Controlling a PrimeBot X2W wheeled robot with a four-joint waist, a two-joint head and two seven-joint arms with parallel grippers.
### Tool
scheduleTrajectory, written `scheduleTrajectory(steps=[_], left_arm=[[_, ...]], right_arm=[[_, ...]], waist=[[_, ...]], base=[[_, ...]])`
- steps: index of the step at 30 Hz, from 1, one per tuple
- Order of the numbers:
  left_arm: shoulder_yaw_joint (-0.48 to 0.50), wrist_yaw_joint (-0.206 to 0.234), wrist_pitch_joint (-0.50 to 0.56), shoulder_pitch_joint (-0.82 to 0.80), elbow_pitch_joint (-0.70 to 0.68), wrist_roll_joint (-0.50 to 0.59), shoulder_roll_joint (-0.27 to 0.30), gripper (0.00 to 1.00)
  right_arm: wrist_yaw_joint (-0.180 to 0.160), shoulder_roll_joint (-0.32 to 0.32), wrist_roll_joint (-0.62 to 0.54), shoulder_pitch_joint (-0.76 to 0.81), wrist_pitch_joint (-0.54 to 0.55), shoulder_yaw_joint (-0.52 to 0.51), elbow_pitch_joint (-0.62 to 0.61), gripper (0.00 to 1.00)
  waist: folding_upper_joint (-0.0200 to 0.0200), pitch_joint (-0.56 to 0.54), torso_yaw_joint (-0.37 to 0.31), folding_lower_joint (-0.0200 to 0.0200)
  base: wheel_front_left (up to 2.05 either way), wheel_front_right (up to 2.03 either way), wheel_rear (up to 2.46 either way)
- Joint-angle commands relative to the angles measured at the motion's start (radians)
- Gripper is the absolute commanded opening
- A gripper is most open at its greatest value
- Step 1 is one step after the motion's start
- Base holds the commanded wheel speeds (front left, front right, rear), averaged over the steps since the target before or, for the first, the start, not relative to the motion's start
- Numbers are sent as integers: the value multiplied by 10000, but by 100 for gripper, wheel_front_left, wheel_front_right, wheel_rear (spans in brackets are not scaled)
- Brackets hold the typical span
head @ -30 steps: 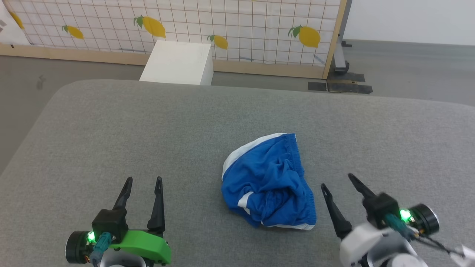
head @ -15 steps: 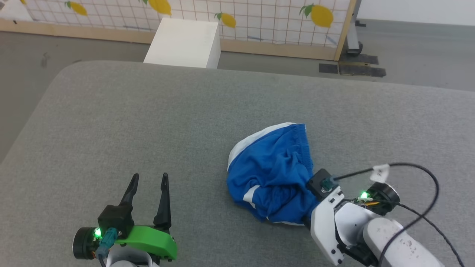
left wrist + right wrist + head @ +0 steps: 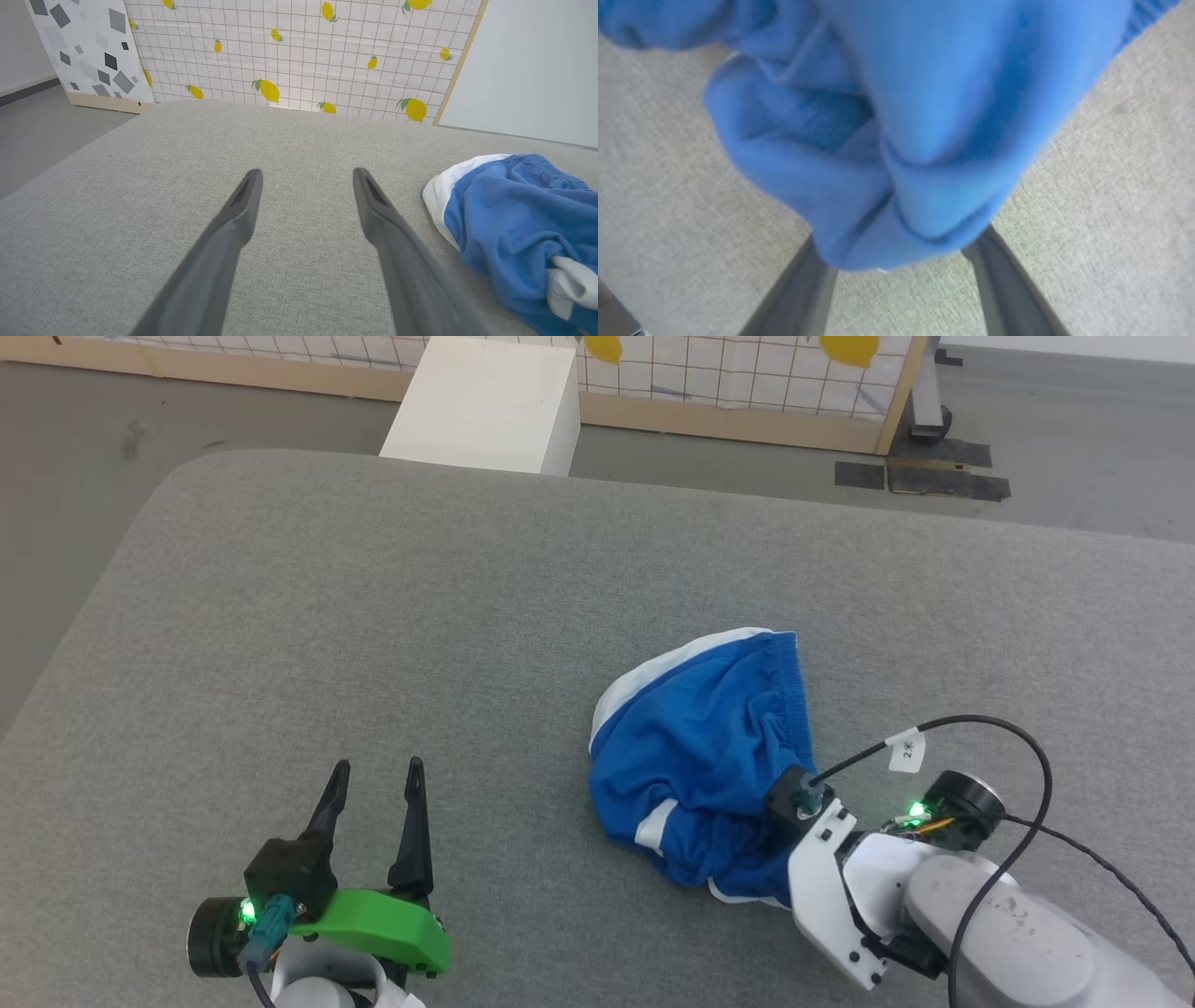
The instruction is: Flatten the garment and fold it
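Observation:
The royal-blue shorts (image 3: 709,747) with white trim lie crumpled right of the grey surface's middle. In the left wrist view the garment (image 3: 514,210) sits to the right. My right gripper (image 3: 901,242) points down into the garment's near right edge. Its two fingers (image 3: 808,280) stand apart, and a bulge of blue fabric (image 3: 901,116) hangs over and between them, hiding the tips. In the head view its white wrist (image 3: 822,840) covers that edge. My left gripper (image 3: 378,765) is open and holds nothing, well left of the shorts, low over the surface (image 3: 306,172).
The grey padded table (image 3: 373,616) has rounded far corners. A white box (image 3: 485,406) stands on the floor beyond it, before a lemon-print screen (image 3: 303,56). A black cable (image 3: 1008,747) loops above my right forearm.
My right gripper swung in from beside the shorts and pushed its fingers into their near right edge. The head camera tilted, shifting the whole picture. The left gripper stayed put.

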Motion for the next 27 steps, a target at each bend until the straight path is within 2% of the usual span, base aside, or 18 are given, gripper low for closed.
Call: scheduleTrajectory(steps=[1,6,10,16,22,25,27], left_arm=[[-5,59,-36,-180,29,-60,-31,100],[66,65,-36,-68,141,-9,-31,100],[94,67,-36,94,203,26,-32,100],[156,79,-36,390,155,48,-32,100],[57,52,-36,417,117,80,-32,100],[-39,41,-36,357,116,114,-32,100],[-71,33,-36,337,113,126,-32,100]], right_arm=[[48,164,65,287,-151,404,488,0],[48,178,-64,-66,-1282,428,739,0],[48,-79,-291,104,-2531,-366,288,0],[48,-712,-867,1575,-3818,-3247,-1157,0],[48,-687,-1301,3532,-4159,-6370,-1952,0],[48,-479,-1481,4389,-3971,-7339,-1800,0],[48,-389,-1504,4894,-3799,-7590,-1586,0]], waist=[[-1,-16,-20,0],[-1,-302,-204,0],[-1,-617,-357,0],[-1,-903,-730,0],[-1,-928,-1042,0],[-1,-891,-1069,0],[-1,-874,-1060,0]], base=[[0,0,0],[0,0,0],[0,0,0],[0,0,0],[0,0,0],[0,0,0],[0,0,0]])
